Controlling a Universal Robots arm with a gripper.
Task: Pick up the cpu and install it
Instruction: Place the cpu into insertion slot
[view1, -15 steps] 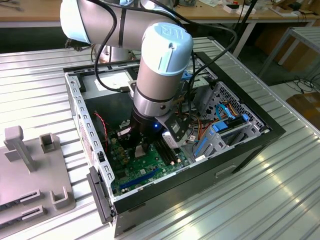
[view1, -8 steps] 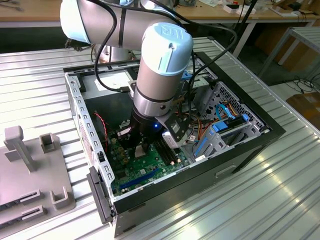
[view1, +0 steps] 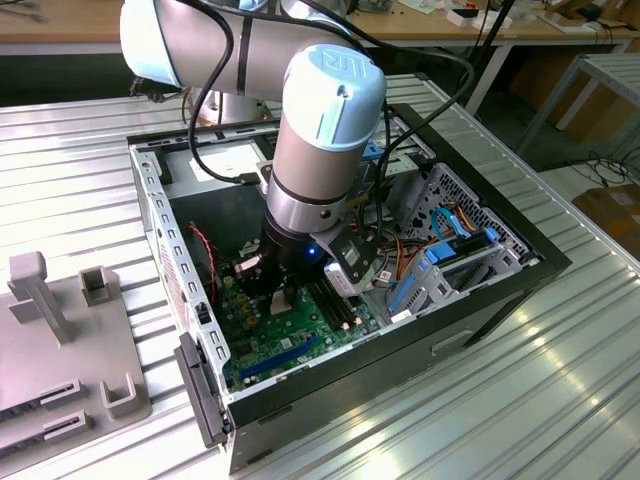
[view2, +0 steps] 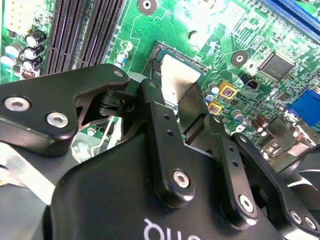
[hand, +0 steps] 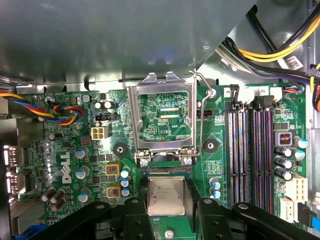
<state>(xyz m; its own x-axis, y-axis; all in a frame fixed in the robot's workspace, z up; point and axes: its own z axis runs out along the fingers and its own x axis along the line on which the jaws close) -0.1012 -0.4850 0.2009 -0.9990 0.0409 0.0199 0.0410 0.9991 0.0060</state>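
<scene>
The cpu is a small flat square chip with a dull silver top. It sits between my gripper's two black fingers, directly over the socket seat on the green motherboard. In the second wrist view the cpu lies between the fingers of the gripper, which looks shut on it. The exterior view shows the arm reaching down into the open computer case, with the gripper low over the board.
The silver socket frame stands flipped open beside the cpu, its wire lever raised. Long black memory slots run beside the socket. Cable bundles and a drive cage crowd one side. A grey fixture lies on the table.
</scene>
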